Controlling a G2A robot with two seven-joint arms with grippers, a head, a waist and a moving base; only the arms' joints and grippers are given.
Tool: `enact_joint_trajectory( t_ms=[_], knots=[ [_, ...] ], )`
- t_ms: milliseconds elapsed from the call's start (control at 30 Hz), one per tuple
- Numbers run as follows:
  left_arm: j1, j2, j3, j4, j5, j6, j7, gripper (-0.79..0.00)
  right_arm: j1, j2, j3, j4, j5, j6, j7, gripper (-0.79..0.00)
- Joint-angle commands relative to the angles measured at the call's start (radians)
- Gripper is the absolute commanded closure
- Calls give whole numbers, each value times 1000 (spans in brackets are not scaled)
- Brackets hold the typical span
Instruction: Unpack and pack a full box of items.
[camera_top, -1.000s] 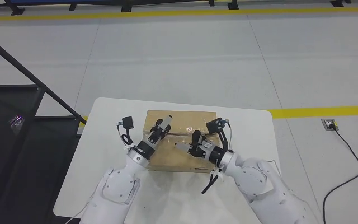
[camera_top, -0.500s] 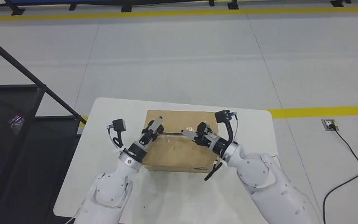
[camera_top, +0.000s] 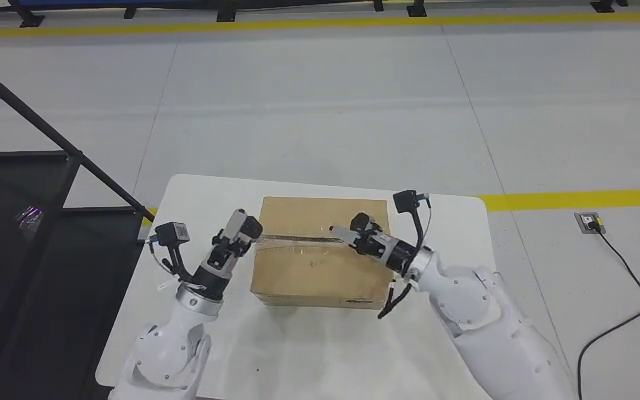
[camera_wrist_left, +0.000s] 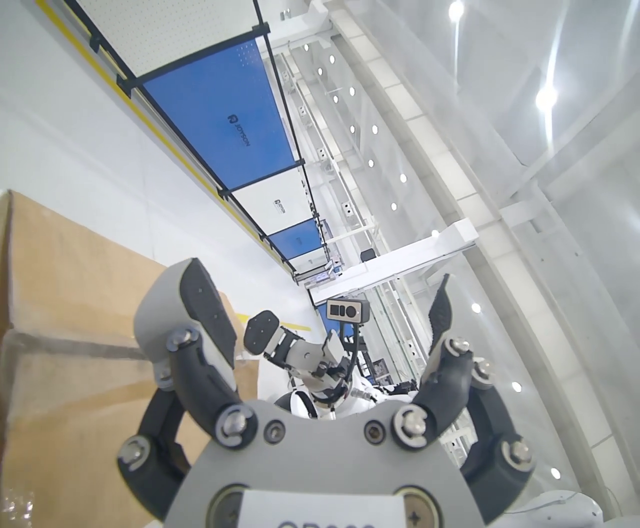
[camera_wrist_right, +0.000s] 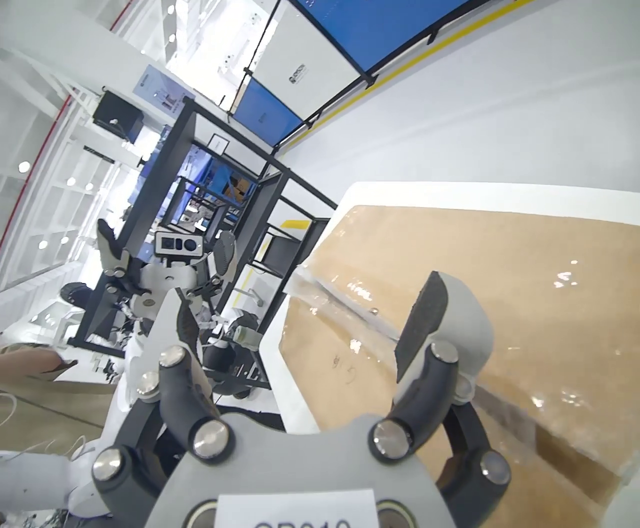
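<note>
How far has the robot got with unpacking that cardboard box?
Hardly started. Done: nothing that shows; the cardboard box sits closed on the table, with clear tape along its top seam. In hand: both grippers are open and hold nothing, the left gripper at the box's left edge, the right gripper over the taped seam. Left: opening it, unpacking, repacking.

The left arm (camera_top: 178, 335) extends forward with its forearm angled inward. The left gripper (camera_top: 238, 224) is tilted upward, and its two fingers (camera_wrist_left: 202, 300) are spread wide apart. The right arm (camera_top: 470, 312) mirrors this pose, with its forearm angled inward toward the left arm. The right gripper (camera_top: 356, 229) has its fingers (camera_wrist_right: 430, 310) parted to a similar width. The two grippers face each other, well apart.
</note>
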Motion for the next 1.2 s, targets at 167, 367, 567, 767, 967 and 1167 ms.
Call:
enact_joint_trajectory(
  t_ms=[167,367,567,767,967,1167],
  knots=[
    [48,10,-119,26,-37,-19,51,-785,58,-4,-10,88,153,-17,177,-785],
    [50,17,-183,112,-71,-7,42,-785,125,-14,-41,186,197,18,251,-785],
    [34,20,-165,191,-49,-4,-5,-785,146,-21,-48,241,208,64,222,-785],
    [11,23,-119,248,-52,-10,-112,-785,145,-24,-43,249,244,100,214,-785],
    [-7,23,-78,283,-67,-10,-161,-785,158,-30,-50,265,292,94,239,-785],
    [-20,21,-50,305,-124,-3,-206,-785,200,-47,-93,314,311,107,246,-785]
  ],
)
